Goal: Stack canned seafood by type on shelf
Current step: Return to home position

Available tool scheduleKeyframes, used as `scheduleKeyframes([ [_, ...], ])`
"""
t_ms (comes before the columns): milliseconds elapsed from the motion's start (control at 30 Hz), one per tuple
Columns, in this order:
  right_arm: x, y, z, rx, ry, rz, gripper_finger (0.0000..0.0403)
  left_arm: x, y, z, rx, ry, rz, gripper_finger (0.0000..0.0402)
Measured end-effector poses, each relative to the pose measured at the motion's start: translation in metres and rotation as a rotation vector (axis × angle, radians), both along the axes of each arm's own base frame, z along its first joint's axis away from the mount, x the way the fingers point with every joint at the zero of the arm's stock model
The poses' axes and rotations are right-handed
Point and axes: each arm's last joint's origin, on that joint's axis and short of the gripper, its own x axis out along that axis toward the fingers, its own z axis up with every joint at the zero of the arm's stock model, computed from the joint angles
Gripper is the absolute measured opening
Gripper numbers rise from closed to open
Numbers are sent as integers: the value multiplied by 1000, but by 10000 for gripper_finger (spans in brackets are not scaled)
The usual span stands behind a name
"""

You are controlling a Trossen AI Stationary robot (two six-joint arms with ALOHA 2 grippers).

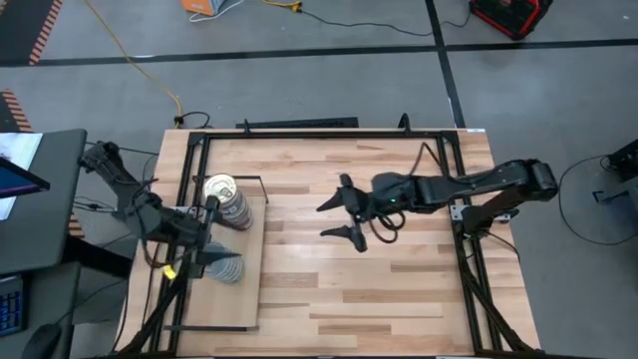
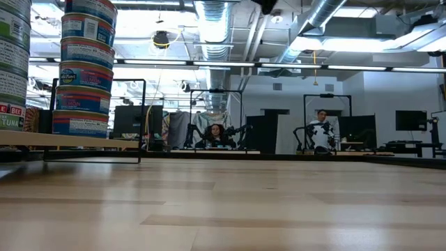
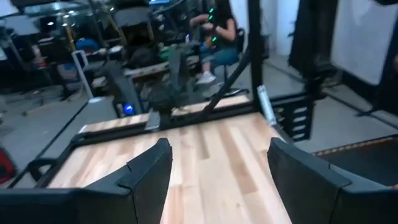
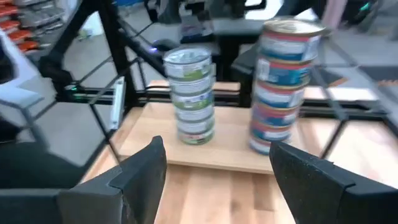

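Two stacks of canned seafood stand upright on the shelf (image 1: pixel 247 299), a pale board at the table's left. The far stack (image 1: pixel 227 199) has a gold top and blue-and-red labels (image 4: pixel 286 81). The near stack (image 1: pixel 228 269) has a silvery top and green labels (image 4: pixel 189 96). Both also show in the low view, the blue-and-red stack (image 2: pixel 83 70) and the green stack (image 2: pixel 14 63). My left gripper (image 1: pixel 213 233) hangs open above the shelf, between the two stacks, touching nothing. My right gripper (image 1: pixel 334 215) hangs open over the table's middle, pointing toward the stacks.
A black frame (image 1: pixel 329 133) runs around the butcher-block tabletop (image 1: pixel 379 289), with uprights at its corners. A thin black wire frame (image 2: pixel 143 118) stands at the shelf's far end. Bare tabletop lies between the shelf and my right gripper. People sit at desks in the room behind (image 2: pixel 216 132).
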Motion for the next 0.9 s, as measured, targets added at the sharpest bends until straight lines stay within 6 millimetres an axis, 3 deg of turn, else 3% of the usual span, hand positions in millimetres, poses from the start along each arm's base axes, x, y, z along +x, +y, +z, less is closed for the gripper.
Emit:
scheduleKeyframes([
  [267,-23,-13,-16,-101,-72,-173,311,18,23,-14,10,17,113,231],
  [500,-39,-26,-10,-108,-106,-216,311,27,39,-15,21,24,114,221],
  [900,-67,-23,8,-62,-168,-209,311,28,32,-10,57,-36,-64,221],
])
